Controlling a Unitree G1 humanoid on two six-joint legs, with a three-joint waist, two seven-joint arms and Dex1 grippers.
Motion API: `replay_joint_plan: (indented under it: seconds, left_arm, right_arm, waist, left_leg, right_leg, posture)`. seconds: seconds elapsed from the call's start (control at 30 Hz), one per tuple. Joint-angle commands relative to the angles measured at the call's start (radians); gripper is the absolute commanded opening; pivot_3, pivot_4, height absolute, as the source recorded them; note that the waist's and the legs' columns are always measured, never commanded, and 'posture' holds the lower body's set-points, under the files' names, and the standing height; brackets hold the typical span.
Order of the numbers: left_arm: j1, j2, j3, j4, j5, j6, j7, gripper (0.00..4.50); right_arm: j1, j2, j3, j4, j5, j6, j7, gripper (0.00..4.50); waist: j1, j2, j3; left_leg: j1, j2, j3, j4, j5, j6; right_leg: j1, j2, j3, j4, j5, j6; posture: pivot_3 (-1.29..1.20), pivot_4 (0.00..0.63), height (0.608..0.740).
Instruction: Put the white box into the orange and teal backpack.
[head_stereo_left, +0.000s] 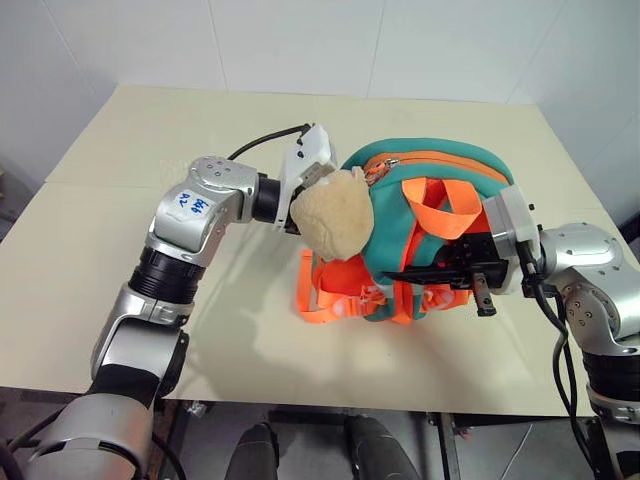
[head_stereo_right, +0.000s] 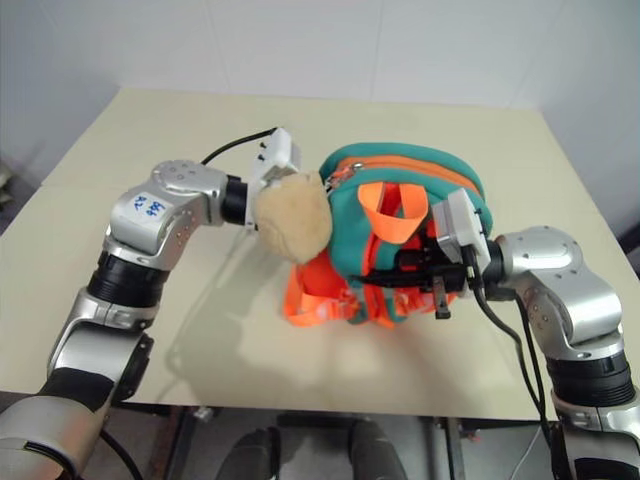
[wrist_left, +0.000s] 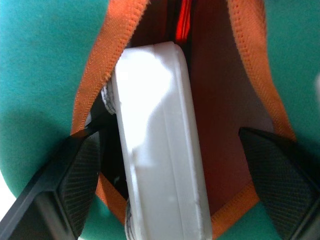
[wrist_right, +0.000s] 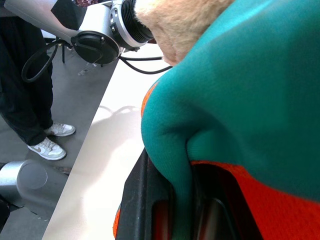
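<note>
While my right fingers (wrist_right: 175, 210) pinch the backpack (head_stereo_left: 430, 200), my left fingers (wrist_left: 80, 175) stand open around the white box (wrist_left: 160, 140) inside it.

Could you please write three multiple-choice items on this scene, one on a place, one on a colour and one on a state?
1. Where is the white box?
A. flat on the table beside the bag
B. standing in the mouth of the orange and teal backpack
C. held up over the table's far edge

2. What colour is the trim around the backpack's opening?
A. orange
B. black
C. yellow

3. How do the left gripper's fingers stand?
A. pressed flat onto the box
B. shut on a strap
C. spread apart, with the box between them

Answers: 1 B, the left wrist view shows the box inside the opening. 2 A, orange binding frames the mouth. 3 C, a gap shows between the box and the finger on its right there.
</note>
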Motion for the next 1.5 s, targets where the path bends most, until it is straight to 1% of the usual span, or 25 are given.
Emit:
replay_joint_plan:
  seconds: [0.03, 0.13, 0.27, 0.43, 0.5, 0.6, 0.7, 0.8, 0.87, 0.9, 0.93, 1.03, 1.07, 1.23, 1.33, 1.5]
  left_arm:
    - [-0.012, 0.065, 0.043, -0.109, -0.070, 0.035, -0.086, 4.50]
    - [0.000, 0.129, 0.075, -0.165, -0.105, 0.066, -0.118, 4.50]
    - [0.011, 0.207, 0.087, -0.186, -0.101, 0.081, -0.129, 4.50]
    - [0.005, 0.271, 0.113, -0.190, -0.097, 0.093, -0.115, 4.50]
    - [0.004, 0.285, 0.125, -0.188, -0.104, 0.090, -0.112, 4.50]
    - [0.005, 0.291, 0.174, -0.206, -0.152, 0.126, -0.100, 4.50]
    - [0.037, 0.309, 0.203, -0.236, -0.193, 0.165, -0.110, 4.50]
    - [0.082, 0.320, 0.204, -0.232, -0.170, 0.157, -0.075, 4.50]
    - [0.093, 0.301, 0.207, -0.212, -0.152, 0.150, -0.023, 4.50]
    - [0.095, 0.291, 0.207, -0.206, -0.149, 0.155, -0.001, 4.10]
    - [0.100, 0.284, 0.207, -0.210, -0.158, 0.165, 0.007, 3.88]
    - [0.108, 0.258, 0.202, -0.226, -0.186, 0.181, 0.023, 2.97]
    - [0.110, 0.250, 0.197, -0.225, -0.186, 0.179, 0.025, 2.58]
    - [0.104, 0.210, 0.176, -0.204, -0.191, 0.189, 0.026, 0.91]
    - [0.092, 0.194, 0.145, -0.175, -0.173, 0.180, 0.016, 0.02]
    - [0.066, 0.157, 0.101, -0.115, -0.153, 0.147, -0.004, 0.00]
  right_arm:
    - [-0.012, -0.001, -0.016, -0.029, 0.006, -0.019, -0.013, 0.02]
    - [-0.008, -0.002, -0.017, -0.029, 0.005, -0.020, -0.013, 0.02]
    - [-0.013, 0.000, -0.014, -0.022, 0.000, -0.025, -0.012, 0.02]
    - [-0.011, 0.000, -0.014, -0.024, -0.004, -0.030, -0.014, 0.02]
    - [-0.010, 0.000, -0.013, -0.026, -0.004, -0.032, -0.016, 0.02]
    - [-0.003, -0.002, -0.015, -0.031, -0.001, -0.032, -0.016, 0.02]
    - [-0.002, -0.003, -0.016, -0.033, 0.000, -0.032, -0.018, 0.02]
    - [0.002, -0.003, -0.017, -0.037, 0.001, -0.032, -0.020, 0.02]
    - [0.001, -0.003, -0.017, -0.036, 0.001, -0.031, -0.021, 0.02]
    - [0.000, -0.003, -0.017, -0.035, 0.001, -0.030, -0.022, 0.02]
    - [-0.001, -0.003, -0.016, -0.034, 0.000, -0.030, -0.022, 0.02]
    - [-0.003, -0.002, -0.015, -0.033, 0.000, -0.030, -0.025, 0.02]
    - [-0.004, -0.002, -0.015, -0.033, 0.000, -0.030, -0.027, 0.02]
    - [-0.003, -0.003, -0.015, -0.032, -0.003, -0.031, -0.033, 0.02]
    - [-0.005, -0.002, -0.014, -0.030, -0.005, -0.032, -0.037, 0.02]
    - [-0.005, -0.001, -0.014, -0.031, -0.008, -0.034, -0.044, 0.02]
  waist:
    - [-0.005, 0.000, 0.000]
    - [-0.005, 0.000, 0.000]
    - [-0.003, 0.000, 0.000]
    - [-0.002, 0.000, 0.000]
    - [-0.004, 0.000, 0.000]
    - [-0.003, 0.000, 0.000]
    - [-0.005, 0.000, 0.000]
    - [-0.004, 0.000, 0.000]
    - [-0.003, 0.000, 0.000]
    - [-0.002, 0.000, 0.000]
    - [-0.002, 0.000, 0.000]
    - [-0.002, 0.000, 0.000]
    - [-0.001, 0.000, 0.000]
    - [-0.004, 0.000, 0.000]
    - [-0.002, 0.000, 0.000]
    - [-0.001, 0.000, 0.000]
  left_leg:
    - [0.000, 0.000, 0.000, -0.001, 0.000, 0.000]
    - [0.000, 0.000, 0.000, -0.002, 0.000, 0.000]
    - [0.000, 0.000, 0.000, -0.002, 0.000, 0.000]
    - [0.000, 0.000, 0.000, -0.001, 0.000, 0.000]
    - [0.000, 0.000, 0.000, -0.001, 0.000, 0.000]
    - [0.000, 0.000, 0.000, -0.001, 0.000, 0.000]
    - [0.000, 0.000, 0.000, -0.001, 0.000, 0.000]
    - [0.001, 0.000, 0.000, -0.002, 0.000, 0.000]
    - [0.001, 0.000, 0.000, -0.001, 0.000, 0.000]
    - [0.000, 0.000, 0.000, 0.000, 0.000, 0.000]
    - [0.000, 0.000, 0.000, 0.000, 0.000, 0.000]
    - [0.000, 0.000, 0.000, 0.001, 0.000, 0.000]
    - [0.000, 0.000, 0.000, 0.000, 0.000, 0.000]
    - [0.000, 0.000, 0.000, -0.001, 0.000, 0.000]
    - [0.000, 0.000, 0.000, -0.001, 0.000, 0.000]
    - [0.000, 0.000, 0.000, 0.000, 0.000, 0.000]
  right_leg:
    - [0.000, 0.000, 0.000, 0.000, 0.000, 0.000]
    - [-0.001, 0.000, 0.000, 0.000, 0.000, 0.000]
    - [-0.001, 0.000, 0.000, 0.000, 0.000, 0.000]
    - [-0.001, 0.000, 0.000, 0.000, 0.000, 0.000]
    - [-0.001, 0.000, 0.000, 0.000, 0.000, 0.000]
    - [-0.001, 0.000, 0.000, 0.000, 0.000, 0.000]
    - [-0.001, 0.000, 0.000, 0.000, 0.000, 0.000]
    - [-0.001, 0.000, 0.000, 0.000, -0.001, -0.001]
    - [-0.001, 0.000, 0.000, 0.001, -0.001, -0.001]
    - [-0.001, 0.000, 0.000, 0.001, 0.000, -0.001]
    - [0.000, 0.000, 0.000, 0.001, 0.000, 0.000]
    - [0.000, 0.000, 0.000, 0.001, 0.000, 0.000]
    - [0.000, 0.000, 0.000, 0.001, 0.000, 0.000]
    - [0.000, 0.000, 0.000, 0.000, 0.000, 0.000]
    - [0.000, 0.000, 0.000, 0.001, 0.000, 0.000]
    - [0.000, 0.000, 0.000, 0.001, 0.000, 0.000]
  posture:
    - [0.00, 0.150, 0.740]
    - [0.00, 0.150, 0.740]
    - [0.00, 0.150, 0.740]
    - [0.00, 0.150, 0.740]
    - [0.00, 0.150, 0.740]
    - [0.00, 0.150, 0.740]
    - [0.00, 0.150, 0.740]
    - [0.00, 0.150, 0.740]
    - [0.00, 0.150, 0.740]
    - [0.00, 0.150, 0.740]
    - [0.00, 0.150, 0.740]
    - [0.00, 0.150, 0.740]
    - [0.00, 0.150, 0.740]
    - [0.00, 0.150, 0.740]
    - [0.00, 0.150, 0.740]
    - [0.00, 0.150, 0.740]
